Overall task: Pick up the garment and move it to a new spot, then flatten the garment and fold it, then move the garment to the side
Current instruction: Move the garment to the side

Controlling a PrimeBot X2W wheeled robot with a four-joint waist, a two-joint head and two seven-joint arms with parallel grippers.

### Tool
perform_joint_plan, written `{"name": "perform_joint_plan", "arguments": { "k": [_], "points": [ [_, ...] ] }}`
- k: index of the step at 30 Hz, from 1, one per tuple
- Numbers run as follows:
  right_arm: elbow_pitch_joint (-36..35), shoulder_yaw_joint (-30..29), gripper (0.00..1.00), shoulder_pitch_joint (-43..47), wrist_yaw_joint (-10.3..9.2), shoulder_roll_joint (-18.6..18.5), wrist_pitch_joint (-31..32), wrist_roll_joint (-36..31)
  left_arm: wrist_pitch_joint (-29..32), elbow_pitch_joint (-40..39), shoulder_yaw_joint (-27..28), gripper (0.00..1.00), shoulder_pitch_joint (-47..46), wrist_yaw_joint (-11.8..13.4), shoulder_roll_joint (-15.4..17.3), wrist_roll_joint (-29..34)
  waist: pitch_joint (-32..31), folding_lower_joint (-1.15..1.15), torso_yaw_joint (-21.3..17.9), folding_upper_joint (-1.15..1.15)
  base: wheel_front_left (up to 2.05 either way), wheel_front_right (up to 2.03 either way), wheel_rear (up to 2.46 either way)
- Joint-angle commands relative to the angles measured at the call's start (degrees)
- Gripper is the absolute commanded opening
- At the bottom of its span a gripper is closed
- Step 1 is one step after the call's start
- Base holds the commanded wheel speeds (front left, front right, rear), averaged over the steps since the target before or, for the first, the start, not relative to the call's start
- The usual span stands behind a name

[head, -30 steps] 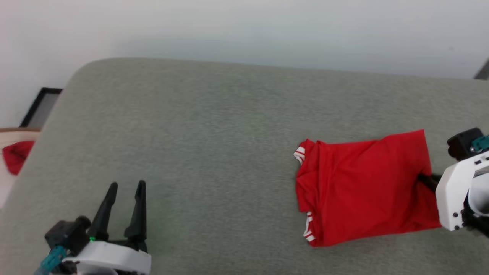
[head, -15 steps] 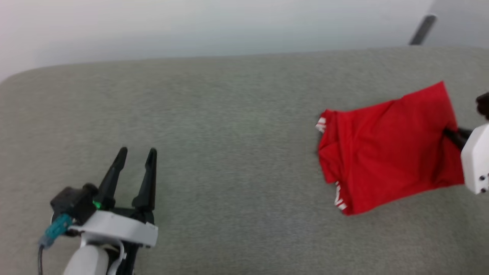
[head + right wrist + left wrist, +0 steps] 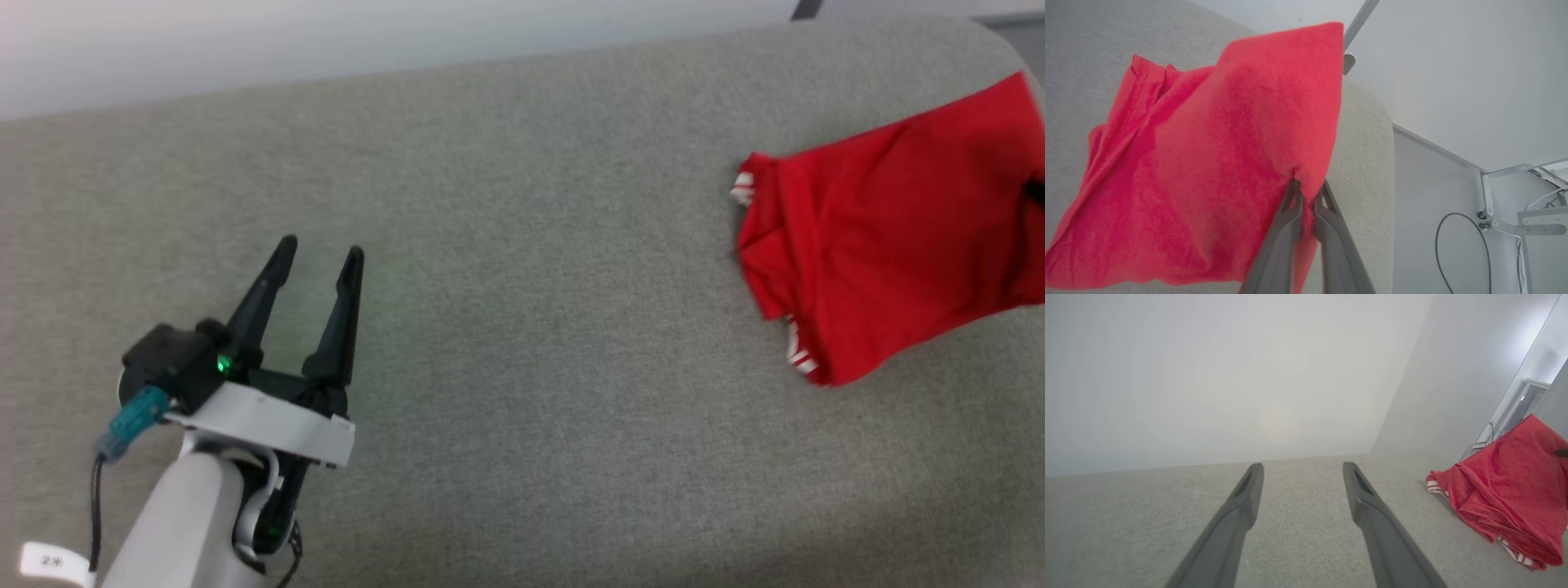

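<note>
The grey fabric-covered worktop (image 3: 531, 245) runs wide and bare across the head view; its far edge meets a pale wall (image 3: 326, 49), and its far right corner is rounded; in the right wrist view that corner falls away to a lower floor where a dark cable (image 3: 1439, 245) loops beside a metal frame (image 3: 1515, 171). Most of the open room lies in the middle and on the left of the worktop.

The garment (image 3: 882, 237), folded and red with striped trim showing at two spots along its left edge, sits close to that far right corner; in the left wrist view its right side rises off the worktop while the left side rests on the fabric.

The right pincer (image 3: 1308, 185) is clenched on a fold at the garment's right edge, its two fingers pressed together with red cloth between them. The left pincer (image 3: 321, 245) is released, fingers spread with nothing between them, over bare worktop at the near left, well apart from the garment.
</note>
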Motion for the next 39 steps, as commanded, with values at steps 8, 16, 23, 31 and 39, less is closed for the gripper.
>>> {"name": "perform_joint_plan", "arguments": {
  "k": [8,16,23,31,39],
  "points": [
    [6.06,4.49,0.00,-6.20,-0.07,-2.86,-4.88,-1.06,-0.04,-0.10,-1.33,1.00,-3.38,-0.22,0.63,0.50,4.98,0.00,-2.55,0.00,0.00,0.00,0.00],
    [13.28,7.29,0.00,-10.58,-0.07,-4.40,-8.63,-4.60,-0.04,-0.26,-2.30,1.00,-5.48,-0.22,1.23,0.61,7.82,0.00,-3.19,0.00,0.00,0.00,0.00],
    [19.83,6.91,0.00,-12.55,-0.07,-4.37,-11.00,-8.36,-0.04,-0.47,-2.94,1.00,-6.69,-0.22,1.86,0.44,9.66,0.00,-3.42,0.00,0.00,0.00,0.00],
    [27.15,5.17,0.00,-13.75,-0.07,-3.27,-14.96,-12.68,0.01,-0.30,-4.28,1.00,-7.97,-0.22,2.44,-0.24,11.11,0.00,-2.51,0.00,0.00,0.00,0.00],
    [32.95,2.39,0.17,-14.19,-0.07,-0.47,-18.52,-16.34,0.00,0.23,-4.77,1.00,-8.77,-0.23,2.91,-0.69,11.51,0.00,-1.86,0.00,0.00,0.00,0.00]
  ]
}}
